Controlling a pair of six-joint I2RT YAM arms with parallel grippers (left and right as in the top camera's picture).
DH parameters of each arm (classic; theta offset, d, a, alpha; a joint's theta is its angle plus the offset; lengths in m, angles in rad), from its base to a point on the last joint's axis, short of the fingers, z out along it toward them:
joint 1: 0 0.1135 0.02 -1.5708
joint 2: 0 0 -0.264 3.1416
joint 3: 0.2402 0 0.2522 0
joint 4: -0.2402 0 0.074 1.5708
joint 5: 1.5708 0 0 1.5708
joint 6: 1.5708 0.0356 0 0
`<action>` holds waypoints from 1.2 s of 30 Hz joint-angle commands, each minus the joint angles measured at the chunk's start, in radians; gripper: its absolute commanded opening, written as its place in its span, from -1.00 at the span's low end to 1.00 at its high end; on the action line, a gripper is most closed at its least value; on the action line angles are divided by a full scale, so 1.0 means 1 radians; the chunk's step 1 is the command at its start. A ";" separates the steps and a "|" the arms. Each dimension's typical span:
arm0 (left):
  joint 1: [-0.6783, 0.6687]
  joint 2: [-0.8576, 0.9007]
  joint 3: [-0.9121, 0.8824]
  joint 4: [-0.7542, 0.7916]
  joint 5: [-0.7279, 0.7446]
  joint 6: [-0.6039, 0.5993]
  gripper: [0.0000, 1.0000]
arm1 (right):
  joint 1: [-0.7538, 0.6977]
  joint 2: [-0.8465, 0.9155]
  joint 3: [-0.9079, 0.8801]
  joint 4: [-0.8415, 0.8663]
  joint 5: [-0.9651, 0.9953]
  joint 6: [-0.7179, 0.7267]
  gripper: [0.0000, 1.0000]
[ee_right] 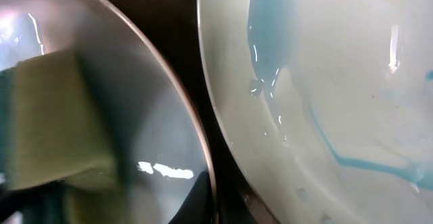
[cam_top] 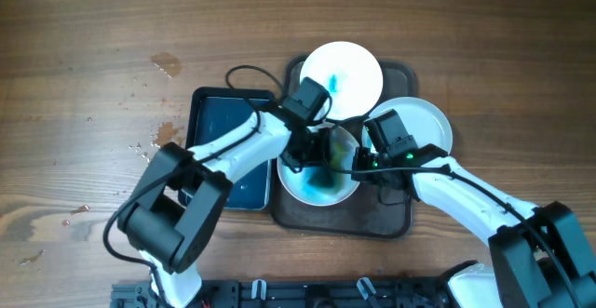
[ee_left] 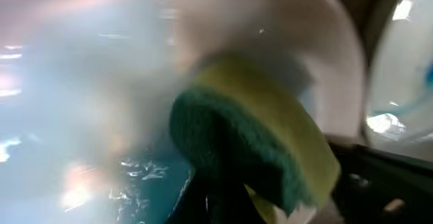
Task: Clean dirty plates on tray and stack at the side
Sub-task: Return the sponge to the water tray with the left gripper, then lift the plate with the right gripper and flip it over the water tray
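Three white plates lie on the dark brown tray [cam_top: 391, 222]. The back plate [cam_top: 342, 80] has a blue smear. The right plate [cam_top: 424, 122] overhangs the tray; in the right wrist view [ee_right: 325, 82] it shows blue streaks. The front plate [cam_top: 321, 185] holds teal liquid. My left gripper [cam_top: 312, 150] is shut on a green and yellow sponge [ee_left: 257, 143] and presses it on the front plate [ee_left: 81, 102]. My right gripper [cam_top: 374, 164] is shut on that plate's right rim [ee_right: 203, 170]. The sponge also shows in the right wrist view [ee_right: 54, 129].
A dark blue-black basin [cam_top: 228, 150] stands on the wooden table just left of the tray, under my left arm. Water drops [cam_top: 166, 63] mark the wood at the left. The robot base rail [cam_top: 279, 294] runs along the front edge.
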 commanded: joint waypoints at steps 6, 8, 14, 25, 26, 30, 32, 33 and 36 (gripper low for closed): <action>0.057 -0.167 -0.034 -0.155 -0.333 -0.009 -0.92 | -0.004 0.030 -0.013 -0.018 0.056 -0.005 -0.92; 0.063 -0.232 -0.034 -0.129 -0.200 0.003 -0.92 | -0.004 0.030 -0.013 -0.018 0.056 -0.007 -0.91; 0.282 -0.492 -0.034 -0.260 -0.058 0.082 -0.92 | -0.004 0.030 -0.013 -0.008 -0.017 -0.155 -0.91; 0.430 -0.423 -0.257 -0.143 -0.312 0.082 -0.06 | -0.004 -0.058 0.174 -0.214 -0.010 -0.241 -0.91; 0.430 -0.440 -0.242 -0.158 -0.312 0.082 0.12 | -0.004 -0.077 0.231 -0.282 -0.003 -0.265 -0.91; 0.436 -0.545 -0.140 -0.261 -0.312 0.082 0.48 | -0.003 -0.092 0.501 -0.529 -0.004 -0.315 -0.91; 0.465 -0.609 -0.093 -0.307 -0.312 0.081 0.75 | 0.016 -0.087 0.602 -0.567 -0.004 -0.335 -0.91; 0.497 -0.650 -0.069 -0.333 -0.312 0.080 1.00 | 0.043 -0.068 0.650 -0.568 -0.003 -0.371 -0.92; 0.599 -0.756 -0.053 -0.347 -0.307 0.073 1.00 | 0.135 0.012 0.736 -0.541 0.029 -0.372 -0.91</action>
